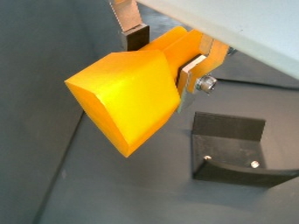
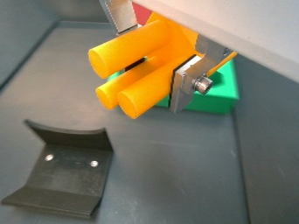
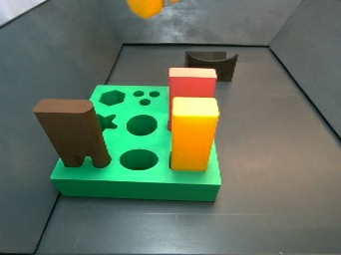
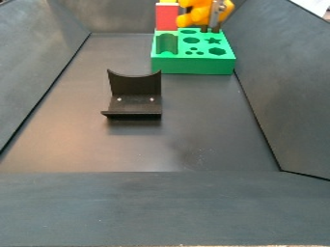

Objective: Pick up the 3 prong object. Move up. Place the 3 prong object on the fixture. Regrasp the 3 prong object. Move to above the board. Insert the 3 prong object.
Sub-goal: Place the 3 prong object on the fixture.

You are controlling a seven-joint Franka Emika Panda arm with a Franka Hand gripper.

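My gripper [image 1: 163, 57] is shut on the 3 prong object [image 1: 122, 101], a small orange-yellow block, and holds it high above the floor. Its cylindrical prongs [image 2: 135, 74] stick out sideways past the fingers [image 2: 184, 83]. In a side view the 3 prong object [image 3: 147, 6] shows at the upper edge of the picture. The fixture [image 3: 210, 63], dark with a curved notch, stands on the floor apart from the green board [image 3: 134, 191]. The fixture [image 1: 239, 149] lies below the held piece in both wrist views, and the board [image 2: 219, 94] shows behind the fingers.
On the board stand a red block [image 3: 192, 85], a tall orange-yellow block [image 3: 194, 134] and a brown two-legged block [image 3: 74, 129]. Dark sloping walls [image 4: 45, 77] enclose the floor on all sides.
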